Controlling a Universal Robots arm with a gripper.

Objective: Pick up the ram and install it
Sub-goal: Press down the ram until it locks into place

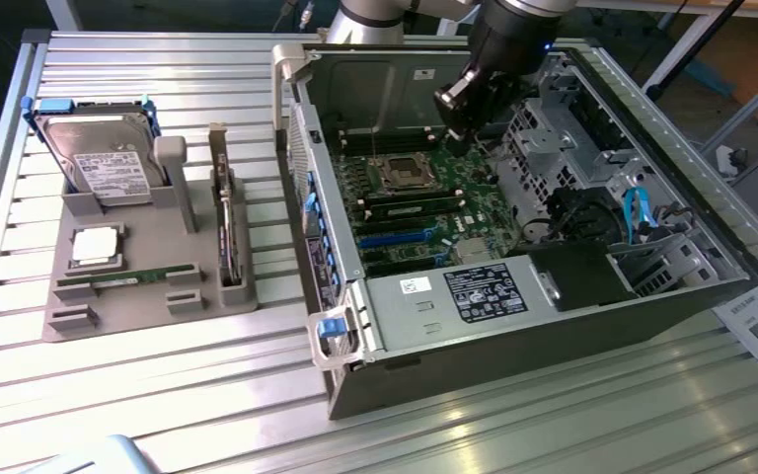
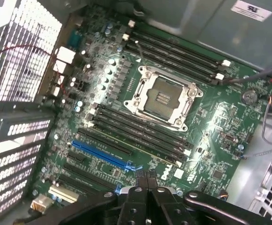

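Now arm angled down into computer case [image 1: 511, 326], gripper [image 2: 146, 180] clenched empty above motherboard [image 2: 140, 117].

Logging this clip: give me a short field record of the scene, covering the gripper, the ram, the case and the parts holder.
gripper: shut, empty, above the motherboard inside the open computer case
ram: lying in the grey parts holder, outside the case
cpu socket: empty
ram slots: beside the socket
other items on holder: hard drive, processor chip
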